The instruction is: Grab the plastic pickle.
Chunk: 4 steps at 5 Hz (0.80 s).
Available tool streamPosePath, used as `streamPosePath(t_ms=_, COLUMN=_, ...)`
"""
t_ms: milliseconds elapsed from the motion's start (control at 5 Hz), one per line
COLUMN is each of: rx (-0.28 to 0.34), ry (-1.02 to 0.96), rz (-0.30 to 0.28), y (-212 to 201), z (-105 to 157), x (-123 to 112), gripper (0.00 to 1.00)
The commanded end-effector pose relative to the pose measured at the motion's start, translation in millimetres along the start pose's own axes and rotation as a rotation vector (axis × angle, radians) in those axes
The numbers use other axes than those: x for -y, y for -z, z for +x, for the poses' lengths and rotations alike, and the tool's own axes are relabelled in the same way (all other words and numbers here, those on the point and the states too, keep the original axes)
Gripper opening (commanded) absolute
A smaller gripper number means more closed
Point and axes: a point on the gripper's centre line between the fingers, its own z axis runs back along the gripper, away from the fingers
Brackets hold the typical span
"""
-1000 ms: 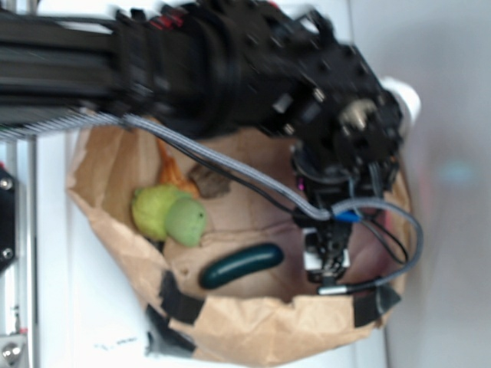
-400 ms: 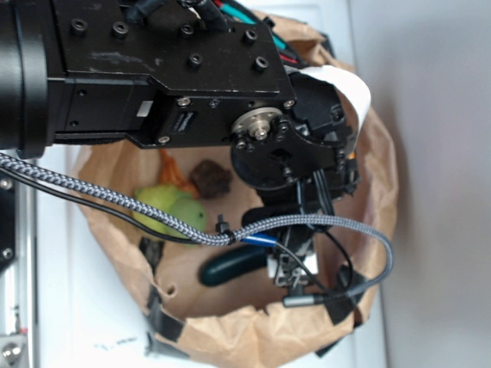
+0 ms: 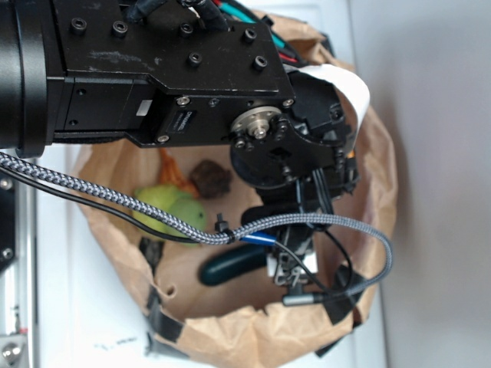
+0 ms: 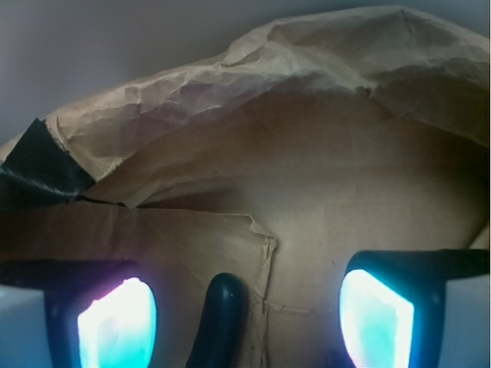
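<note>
The plastic pickle (image 3: 227, 265) is a glossy dark green sausage lying on the floor of a brown paper bag (image 3: 230, 330); its right end is hidden under the arm. My gripper (image 3: 293, 270) hangs inside the bag over that end. In the wrist view the pickle's (image 4: 219, 318) rounded tip pokes up between my two glowing fingertips (image 4: 116, 322), nearer the left one. The gripper (image 4: 245, 326) is open and the pads are well apart from the pickle.
A fuzzy yellow-green lump (image 3: 167, 205), a brown rock-like lump (image 3: 210, 178) and an orange piece (image 3: 170, 173) lie further back in the bag. The bag's crumpled wall (image 4: 253, 100) with black tape (image 4: 38, 165) rises close ahead. A braided cable (image 3: 115, 204) crosses the bag.
From one second ago the arm shifted a little toward the pickle, so the gripper now sits over the pickle's right end. In the last half second nothing visibly moved.
</note>
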Motion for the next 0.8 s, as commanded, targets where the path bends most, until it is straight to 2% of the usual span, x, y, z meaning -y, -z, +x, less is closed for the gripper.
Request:
streamPosePath(t_ms=0, rx=0.115, ry=0.214, rz=-0.095, y=-2.5, z=-71.8, x=2.7, gripper=1.00)
streamPosePath(t_ms=200, rx=0.112, ry=0.227, rz=-0.099, y=0.9, z=-79.0, x=6.1, gripper=1.00)
streamPosePath(t_ms=400, rx=0.102, ry=0.175, rz=-0.087, y=3.4, z=-69.9, x=11.9, gripper=1.00)
streamPosePath(t_ms=600, rx=0.051, ry=0.036, rz=-0.012, y=-0.2, z=-52.6, x=19.3, gripper=1.00)
